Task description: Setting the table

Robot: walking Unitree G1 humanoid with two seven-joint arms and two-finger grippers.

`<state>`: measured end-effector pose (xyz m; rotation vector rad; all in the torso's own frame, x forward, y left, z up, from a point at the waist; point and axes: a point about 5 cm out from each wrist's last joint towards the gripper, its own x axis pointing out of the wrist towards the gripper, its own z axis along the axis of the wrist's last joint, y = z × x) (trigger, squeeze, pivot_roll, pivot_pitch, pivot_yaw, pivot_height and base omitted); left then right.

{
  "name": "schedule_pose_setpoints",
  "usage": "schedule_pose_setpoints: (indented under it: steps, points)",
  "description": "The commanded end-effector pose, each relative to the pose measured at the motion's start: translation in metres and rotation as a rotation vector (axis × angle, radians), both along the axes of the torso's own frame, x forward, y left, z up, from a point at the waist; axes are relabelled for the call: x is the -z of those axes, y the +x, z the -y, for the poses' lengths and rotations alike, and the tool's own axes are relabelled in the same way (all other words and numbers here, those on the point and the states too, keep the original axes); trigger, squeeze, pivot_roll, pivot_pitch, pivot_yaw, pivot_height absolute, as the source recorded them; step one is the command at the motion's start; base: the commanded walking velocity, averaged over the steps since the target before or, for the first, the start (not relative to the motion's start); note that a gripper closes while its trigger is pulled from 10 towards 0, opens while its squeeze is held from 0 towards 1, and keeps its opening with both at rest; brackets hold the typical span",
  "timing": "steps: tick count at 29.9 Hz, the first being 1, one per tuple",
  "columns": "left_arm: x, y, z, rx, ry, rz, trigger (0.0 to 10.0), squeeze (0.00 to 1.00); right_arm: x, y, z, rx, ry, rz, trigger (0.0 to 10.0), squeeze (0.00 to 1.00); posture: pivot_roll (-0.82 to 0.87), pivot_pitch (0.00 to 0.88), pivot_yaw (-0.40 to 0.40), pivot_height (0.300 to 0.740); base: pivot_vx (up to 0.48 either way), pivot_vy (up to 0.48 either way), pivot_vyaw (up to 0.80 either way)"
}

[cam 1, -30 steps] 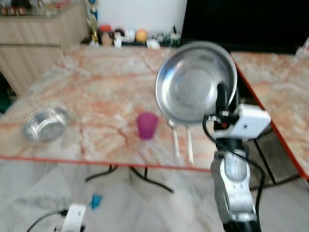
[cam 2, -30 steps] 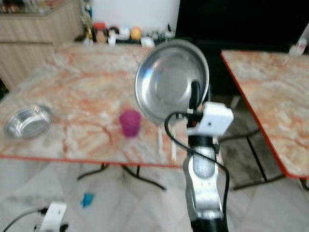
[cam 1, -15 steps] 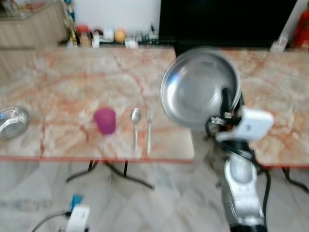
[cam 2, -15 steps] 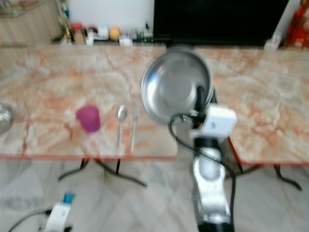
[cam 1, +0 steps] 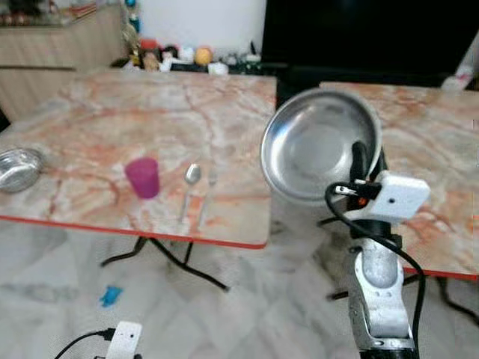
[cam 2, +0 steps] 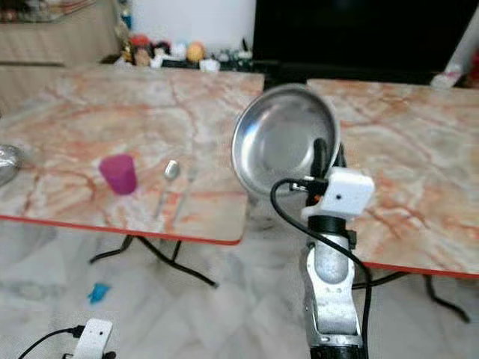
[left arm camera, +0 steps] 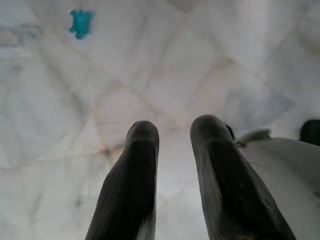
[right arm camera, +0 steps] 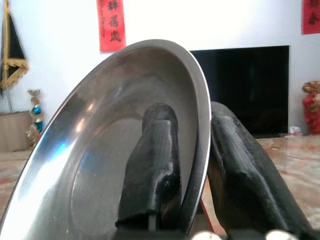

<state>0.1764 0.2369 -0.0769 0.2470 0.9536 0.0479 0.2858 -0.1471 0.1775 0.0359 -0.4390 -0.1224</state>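
Two black fingers (right arm camera: 159,165) of the right gripper (right arm camera: 192,170) pinch the rim of a steel plate (cam 1: 318,146), one finger inside the dish and the other behind it. The plate stands nearly upright in the air, its hollow facing the camera, over the gap between the two benches and in front of the near corner of the left bench (cam 1: 224,112). A white camera box (cam 1: 394,197) and a black cable (cam 1: 340,217) sit on the silver right arm (cam 1: 378,288) just below the plate.

On the left bench, near its front edge, a spoon (cam 1: 189,187) and a fork (cam 1: 207,193) lie side by side, handles toward the red-trimmed edge. A pink cup (cam 1: 143,177) stands upright just beside the spoon, on the side away from the plate. A steel bowl (cam 1: 18,168) sits well apart at the far left edge of that bench. Small jars and ornaments (cam 1: 176,56) line a ledge past its back edge. The right bench (cam 1: 441,142) has the same marbled orange top.

The left gripper (left arm camera: 172,145) hangs idle over the pale tiled floor (left arm camera: 165,65), its fingers slightly parted with nothing between them. A blue scrap (left arm camera: 80,23) lies on the floor.
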Motion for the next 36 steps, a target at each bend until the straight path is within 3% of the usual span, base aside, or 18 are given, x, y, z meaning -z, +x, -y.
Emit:
schedule_pose_setpoints:
  steps: [1,24,28,36]
  points:
    - [0.000,-0.001,-0.002,0.009,0.009,-0.006,10.0,0.00,-0.008,0.001,-0.002,-0.013,-0.002,0.033,10.0,0.00,0.06,0.000,-0.019,0.740,0.000,-0.304,0.00]
    - [0.000,-0.001,-0.001,0.015,0.009,-0.006,10.0,0.00,-0.003,0.003,0.000,-0.012,0.012,0.001,10.0,0.00,0.06,0.000,-0.020,0.740,0.000,-0.306,0.00]
    - [0.001,-0.002,-0.001,0.016,0.008,-0.009,10.0,0.00,0.000,0.002,0.008,0.023,0.075,-0.013,10.0,0.00,0.06,0.000,-0.018,0.740,0.000,-0.306,0.00]
    - [0.001,-0.002,-0.001,0.017,0.009,-0.010,10.0,0.00,0.001,0.002,0.007,0.024,0.079,-0.017,10.0,0.00,0.06,0.000,-0.015,0.740,0.000,-0.305,0.00]
